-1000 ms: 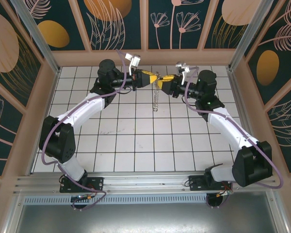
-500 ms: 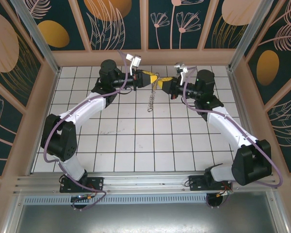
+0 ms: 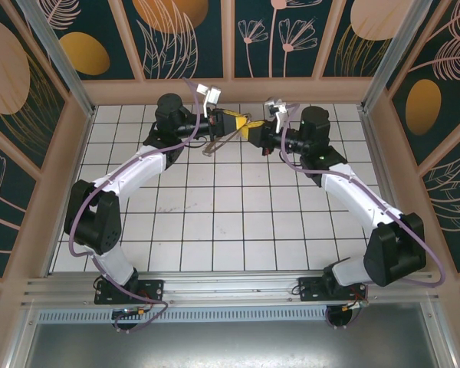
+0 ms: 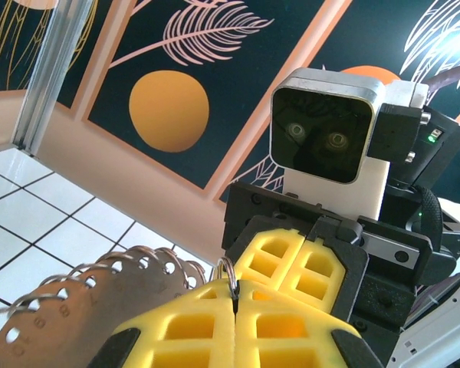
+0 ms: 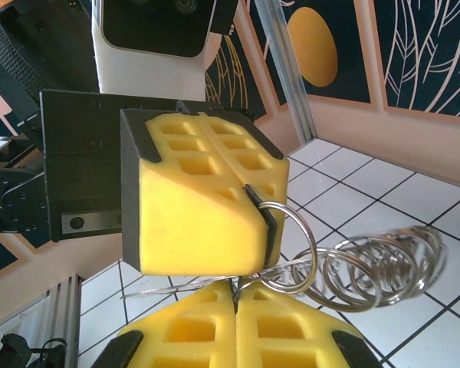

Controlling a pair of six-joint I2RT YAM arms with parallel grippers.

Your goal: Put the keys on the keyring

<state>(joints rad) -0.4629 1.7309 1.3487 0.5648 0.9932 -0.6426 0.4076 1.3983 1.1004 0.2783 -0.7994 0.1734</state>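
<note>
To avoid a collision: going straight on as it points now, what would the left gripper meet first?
Probably the right gripper, shut and sitting just ahead of the left gripper.

**Ring Half-Hidden in the Pinch**

Top view: the keyring (image 3: pixel 212 146), near the desk's (image 3: pixel 230 222) far edge, is too small to read. Left wrist view — its silvery pieces (image 4: pixel 92 295) run off the left and bottom edges, and the left hand (image 4: pixel 234 330) is cropped below. Right wrist view — the ring's wire vanishes between the left hand's pads (image 5: pixel 192 222); the right hand (image 5: pixel 234 330) is cropped below.

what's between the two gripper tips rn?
A small silver ring, pinched in the left gripper, reaches down to the right gripper. The right wrist view shows it best.
</note>
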